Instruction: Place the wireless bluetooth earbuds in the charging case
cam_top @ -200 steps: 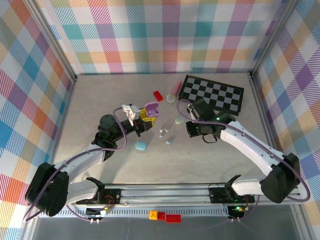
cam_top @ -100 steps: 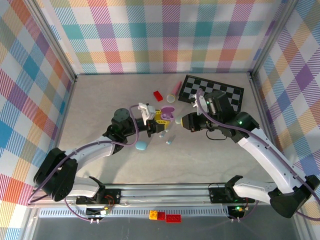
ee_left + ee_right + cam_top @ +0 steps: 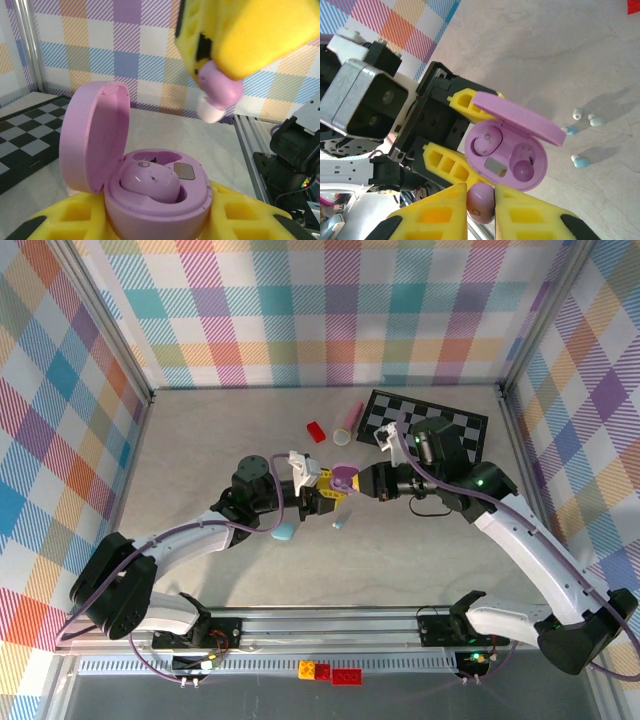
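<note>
Now the two arms have come together in the middle; a second ago the left gripper (image 3: pixel 332 490) was further to the left with the case (image 3: pixel 155 200), and the right gripper (image 3: pixel 363 483) was off to the right, away from the case. The left gripper is closed tight on the case and holds it up with the lid (image 3: pixel 95 135) open; the right gripper is pinched shut on a purple bud (image 3: pixel 480 205), which hangs just above the case, close but not touching. A twin bud (image 3: pixel 150 181) already sits in the case; the other hole looks free, I think, though it is hard to be sure. So the pick-up is done and the purple bud has been carried to the right spot; what is left for this pair is to lower it into the free hole and let go. Some small buds (image 3: pixel 579 161) lie on the table (image 3: pixel 560 50), apart from any case; they are not put away yet.
</note>
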`<state>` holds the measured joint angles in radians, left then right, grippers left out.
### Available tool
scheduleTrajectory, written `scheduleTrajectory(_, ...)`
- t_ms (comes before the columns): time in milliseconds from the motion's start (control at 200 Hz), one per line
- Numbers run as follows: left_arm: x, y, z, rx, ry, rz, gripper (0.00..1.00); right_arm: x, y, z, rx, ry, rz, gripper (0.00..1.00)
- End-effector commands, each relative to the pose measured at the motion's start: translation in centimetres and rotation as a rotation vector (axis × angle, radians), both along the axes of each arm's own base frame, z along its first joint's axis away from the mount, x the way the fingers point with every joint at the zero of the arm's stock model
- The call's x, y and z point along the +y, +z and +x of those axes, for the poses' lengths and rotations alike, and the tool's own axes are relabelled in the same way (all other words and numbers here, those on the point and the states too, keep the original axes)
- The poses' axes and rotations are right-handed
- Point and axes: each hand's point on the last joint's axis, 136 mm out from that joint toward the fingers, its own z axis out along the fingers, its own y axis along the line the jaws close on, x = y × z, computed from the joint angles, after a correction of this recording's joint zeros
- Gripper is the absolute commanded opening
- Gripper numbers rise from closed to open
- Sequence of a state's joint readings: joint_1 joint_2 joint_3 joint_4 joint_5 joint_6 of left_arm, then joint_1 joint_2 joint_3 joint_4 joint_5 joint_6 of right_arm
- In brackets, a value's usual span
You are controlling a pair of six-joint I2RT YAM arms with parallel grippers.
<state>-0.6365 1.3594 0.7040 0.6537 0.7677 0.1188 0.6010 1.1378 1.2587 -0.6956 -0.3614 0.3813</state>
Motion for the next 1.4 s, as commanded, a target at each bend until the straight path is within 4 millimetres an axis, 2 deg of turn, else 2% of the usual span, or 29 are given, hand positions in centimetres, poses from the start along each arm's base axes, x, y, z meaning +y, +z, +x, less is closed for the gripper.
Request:
scheduleTrajectory(0,-0.1,2.6,-1.4,-0.07,-0.058,-0.036,0.34,0.4,1.1,0.6,-0.023,0.01,0.026,0.17)
scheduleTrajectory(600,0.3,3.5,-1.5,-0.091,-0.038,-0.059,0.34,1.0,-1.0,1.0,0.064,0.023,0.033,0.17)
scheduleTrajectory(1055,0.2,3.5,-0.6,-0.1,0.005,-0.06,0.34,1.0,-1.3,0.7,0.119,0.028,0.046,0.17)
scheduleTrajectory(1395,0.3,3.7,-0.8,-0.109,-0.009,-0.068,0.34,0.9,-2.1,1.0,0.145,0.017,0.024,0.17)
